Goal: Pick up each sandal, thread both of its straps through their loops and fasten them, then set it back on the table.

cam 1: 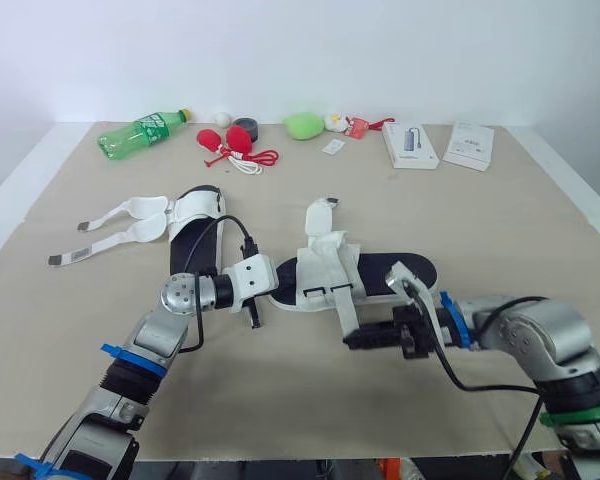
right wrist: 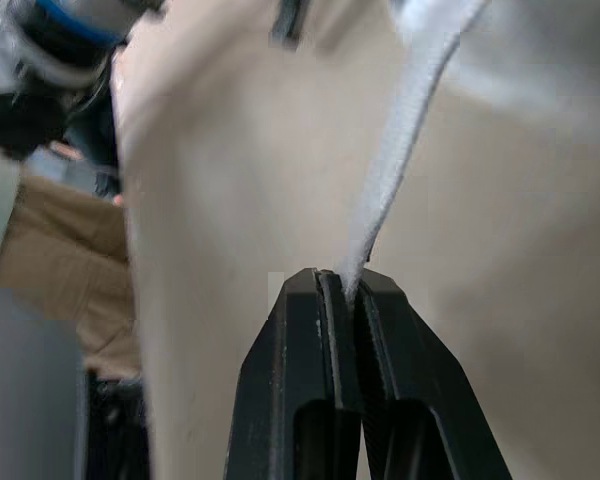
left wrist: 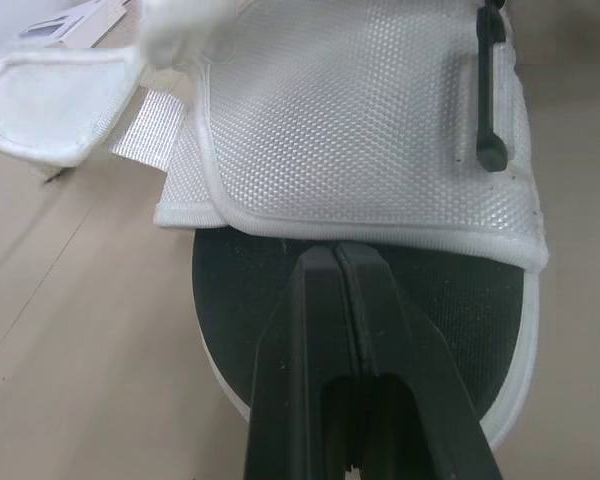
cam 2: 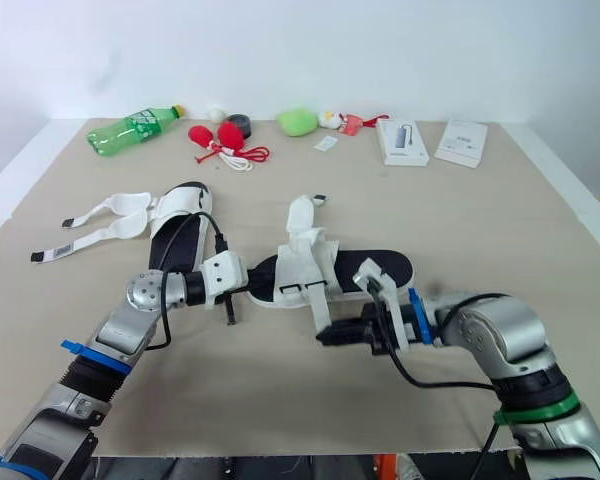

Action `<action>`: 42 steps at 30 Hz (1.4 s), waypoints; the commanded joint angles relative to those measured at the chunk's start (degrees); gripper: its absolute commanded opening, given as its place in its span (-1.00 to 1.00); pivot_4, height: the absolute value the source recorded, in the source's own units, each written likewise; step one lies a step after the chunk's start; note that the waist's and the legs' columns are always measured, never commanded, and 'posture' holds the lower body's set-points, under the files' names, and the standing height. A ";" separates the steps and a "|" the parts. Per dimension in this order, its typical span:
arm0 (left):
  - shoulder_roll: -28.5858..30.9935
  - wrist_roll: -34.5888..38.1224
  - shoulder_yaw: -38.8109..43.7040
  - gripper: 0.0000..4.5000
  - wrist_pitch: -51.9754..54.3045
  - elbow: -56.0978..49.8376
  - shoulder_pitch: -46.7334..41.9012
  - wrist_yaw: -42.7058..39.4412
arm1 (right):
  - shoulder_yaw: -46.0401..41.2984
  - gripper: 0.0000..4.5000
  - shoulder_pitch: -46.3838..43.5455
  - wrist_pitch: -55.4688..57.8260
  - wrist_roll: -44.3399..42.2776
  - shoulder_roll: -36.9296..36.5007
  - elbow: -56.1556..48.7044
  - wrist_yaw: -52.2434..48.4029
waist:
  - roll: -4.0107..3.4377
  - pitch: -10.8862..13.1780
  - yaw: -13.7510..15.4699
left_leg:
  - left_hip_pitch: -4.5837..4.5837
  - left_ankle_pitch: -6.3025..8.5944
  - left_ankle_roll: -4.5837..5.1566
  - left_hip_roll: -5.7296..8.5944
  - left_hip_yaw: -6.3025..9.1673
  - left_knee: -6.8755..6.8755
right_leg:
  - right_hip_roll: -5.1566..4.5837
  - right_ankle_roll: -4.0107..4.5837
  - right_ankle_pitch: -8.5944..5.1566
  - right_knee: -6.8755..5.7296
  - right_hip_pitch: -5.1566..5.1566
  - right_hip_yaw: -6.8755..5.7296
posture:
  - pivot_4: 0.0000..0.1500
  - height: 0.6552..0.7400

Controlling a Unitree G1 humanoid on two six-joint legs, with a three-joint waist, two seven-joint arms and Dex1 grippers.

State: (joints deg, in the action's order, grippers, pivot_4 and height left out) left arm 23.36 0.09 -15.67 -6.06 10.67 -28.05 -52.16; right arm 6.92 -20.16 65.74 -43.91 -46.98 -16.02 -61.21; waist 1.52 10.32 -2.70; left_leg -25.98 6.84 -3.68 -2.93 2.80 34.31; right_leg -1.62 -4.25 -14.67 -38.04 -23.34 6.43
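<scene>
My right gripper is pinched shut on the free end of a white strap, drawing it out from the sandal just beyond its tips, which I judge keeps it taut for threading. Across the sandal, my left gripper has its fingers pressed together with nothing between them, tips on the black sole against the edge of the white upper, apparently pinning the shoe to the table. Past the left gripper lies the second sandal, straps splayed loose, not yet handled.
</scene>
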 commanded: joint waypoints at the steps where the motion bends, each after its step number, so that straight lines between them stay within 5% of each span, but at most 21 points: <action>1: 0.10 -0.51 -1.57 -1.00 0.62 0.62 0.91 -1.26 | -0.11 -0.89 1.53 0.34 -1.88 -1.45 -4.20 -1.15 | 0.01 0.00 0.00 | 0.00 0.00 0.00 0.00 0.00 0.00 | 0.00 0.00 0.00 0.00 0.00 0.00 | 1.00 1.00; 25: -0.50 -1.01 -1.95 -1.00 0.64 1.08 0.74 -1.04 | -0.36 -0.89 2.74 5.49 -6.55 -2.73 -8.57 1.06 | 0.01 0.00 0.00 | 0.00 0.00 0.00 0.00 -0.01 0.03 | -0.01 0.00 0.01 0.00 0.00 0.00 | 1.00 1.00; 31: -0.67 -1.11 -2.17 -1.00 0.56 1.26 0.63 -1.23 | 1.35 0.04 1.09 3.65 -6.31 -10.73 -9.23 -7.40 | 0.01 0.00 0.04 | 0.00 0.00 0.00 0.02 -0.01 0.04 | -0.04 0.00 0.01 0.00 0.00 0.00 | 1.00 1.00; 36: -0.87 -1.15 -2.29 -1.00 0.26 1.70 0.35 -1.36 | 3.49 0.98 -0.85 -24.93 9.59 -16.08 -1.59 -19.39 | 0.01 0.00 0.04 | 0.04 0.03 -0.04 0.02 -0.14 0.05 | -0.13 -0.01 0.01 0.04 -0.03 0.00 | 1.00 1.00; 42: -1.00 -1.22 -2.35 -1.00 -0.11 2.12 0.22 -1.47 | 1.08 0.99 -6.86 -63.13 19.59 -5.62 9.99 -26.35 | 0.02 0.01 0.10 | 0.05 0.02 -0.04 0.04 -0.17 0.08 | -0.13 -0.06 0.04 0.04 0.04 -0.04 | 1.00 1.00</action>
State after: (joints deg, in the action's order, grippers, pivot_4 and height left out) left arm 22.49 -0.02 -15.84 -6.45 11.83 -28.62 -52.67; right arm 10.28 -25.87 12.10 -26.00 -53.41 -7.46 -84.68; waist 1.54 10.33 -2.60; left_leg -25.95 6.85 -3.72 -2.90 2.66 34.39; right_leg -1.75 -4.34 -14.64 -38.00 -23.29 6.38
